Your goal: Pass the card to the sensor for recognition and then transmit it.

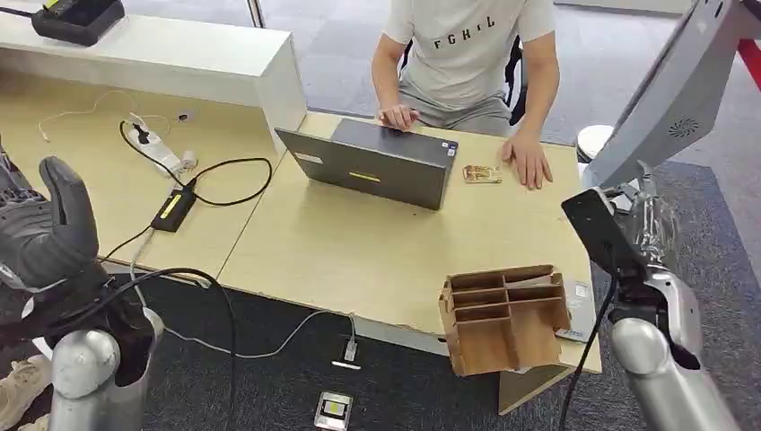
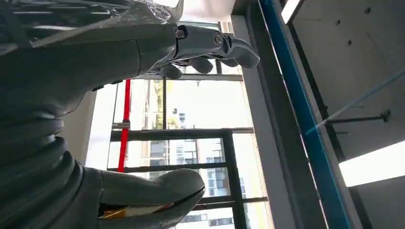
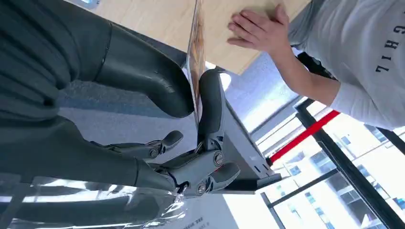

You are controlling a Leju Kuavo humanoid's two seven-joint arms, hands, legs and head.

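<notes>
**One thin card, pinched edge-on**

The right hand [image 3: 95,162] is pinching the card [image 3: 195,62] between thumb and finger, raised beside the worktop [image 1: 359,251]. The left hand [image 1: 54,229] is raised, with its fingers loosely curled. The card is probably light, stiff and slick, so gripping the flat faces near one end suits it.

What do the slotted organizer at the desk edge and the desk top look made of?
Organizer: looks like brown corrugated cardboard, matte, with thin folded dividers and a raw, slightly bent front flap. Desk top: probably laminate or veneered board, a pale wood-tone surface with a smooth low sheen and a seam between panels; the core isn't visible.
</notes>
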